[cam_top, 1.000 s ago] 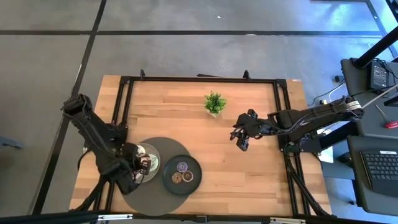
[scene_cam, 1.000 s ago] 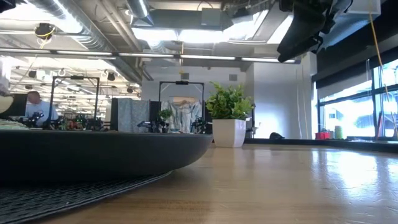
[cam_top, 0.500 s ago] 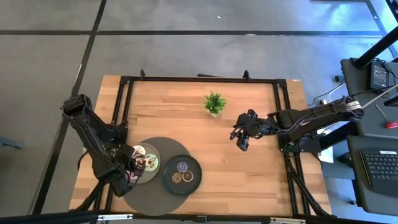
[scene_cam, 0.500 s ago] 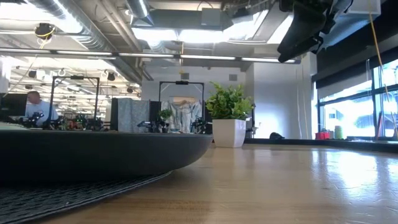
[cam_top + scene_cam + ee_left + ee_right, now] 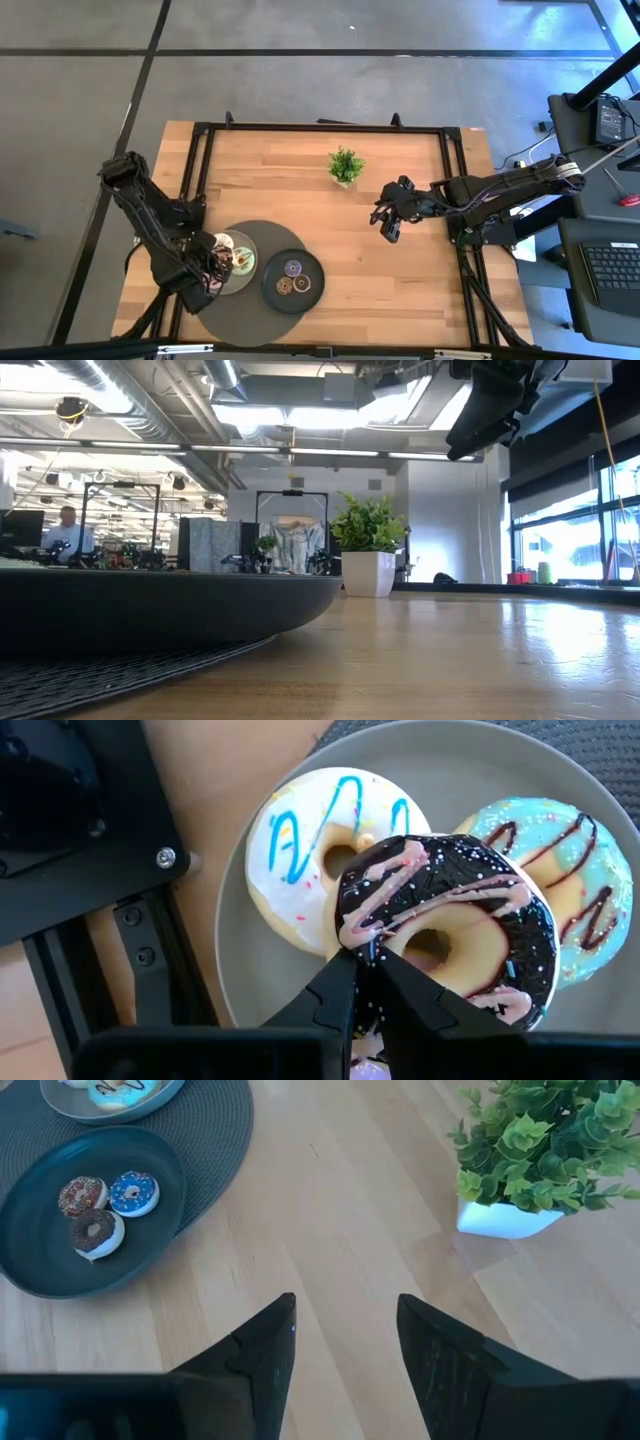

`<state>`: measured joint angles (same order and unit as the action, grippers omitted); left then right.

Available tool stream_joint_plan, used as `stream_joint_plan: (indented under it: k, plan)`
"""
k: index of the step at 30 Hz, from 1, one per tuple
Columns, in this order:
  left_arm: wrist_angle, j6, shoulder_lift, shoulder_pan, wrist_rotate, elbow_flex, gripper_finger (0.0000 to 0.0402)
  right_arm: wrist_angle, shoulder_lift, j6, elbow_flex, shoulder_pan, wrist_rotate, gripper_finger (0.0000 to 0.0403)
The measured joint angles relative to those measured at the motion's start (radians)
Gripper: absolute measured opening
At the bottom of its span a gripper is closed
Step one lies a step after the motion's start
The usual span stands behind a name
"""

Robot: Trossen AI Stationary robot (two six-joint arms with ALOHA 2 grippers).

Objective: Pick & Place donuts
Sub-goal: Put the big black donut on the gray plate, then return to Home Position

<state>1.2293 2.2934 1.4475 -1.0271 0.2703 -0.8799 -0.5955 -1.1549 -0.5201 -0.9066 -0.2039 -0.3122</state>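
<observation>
My left gripper (image 5: 214,270) is over the grey plate (image 5: 240,980) at the table's near left, shut on a chocolate donut with pink stripes (image 5: 450,920). A cream donut with blue stripes (image 5: 320,850) and a pale green donut with dark stripes (image 5: 580,890) lie flat on that plate beneath it. Three tiny donuts (image 5: 100,1205) lie in the dark plate (image 5: 293,281) beside it. My right gripper (image 5: 388,225) is open and empty, above the table's right half. My left gripper pinches the chocolate donut's rim (image 5: 362,942) at the side nearest the wrist, between its two almost closed fingers. The donut is tilted up, above the cream and green donuts and overlapping both. I cannot tell whether it still touches them.
Both plates rest on a round dark mat (image 5: 262,240). A small potted plant (image 5: 345,165) stands at the far middle of the table. Bare wood (image 5: 400,280) lies between the plates and the right arm. A black frame rail (image 5: 90,870) runs close beside the grey plate.
My left gripper has gone a little toward the table's left edge, from over the grey plate's middle to its left side.
</observation>
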Motion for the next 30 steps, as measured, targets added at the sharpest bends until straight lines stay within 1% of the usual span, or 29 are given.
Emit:
stream_joint_plan:
  k: [5, 12, 15, 19, 25, 30]
  plan:
    - [-0.003, 0.007, 0.000, 0.000, -0.002, 0.000, 0.0049, 0.000, 0.000, -0.001, 0.000, 0.000, 0.000, 0.0177]
    - [-0.002, 0.027, 0.000, 0.000, -0.013, 0.000, 0.0106, 0.000, 0.000, -0.002, 0.000, 0.000, 0.000, 0.0177]
    - [0.001, 0.037, -0.003, 0.000, -0.037, 0.000, 0.0130, 0.000, 0.000, -0.002, 0.000, 0.000, 0.000, 0.0177]
    - [0.001, 0.042, -0.019, 0.000, -0.044, 0.000, 0.0154, 0.000, 0.000, -0.001, 0.000, 0.000, 0.001, 0.0177]
    - [0.041, 0.042, -0.040, 0.000, -0.041, -0.034, 0.0166, 0.000, 0.000, 0.000, 0.000, 0.000, 0.001, 0.0177]
    - [0.154, 0.006, -0.060, 0.000, -0.027, -0.109, 0.0163, 0.000, 0.000, 0.001, 0.000, 0.000, 0.001, 0.0177]
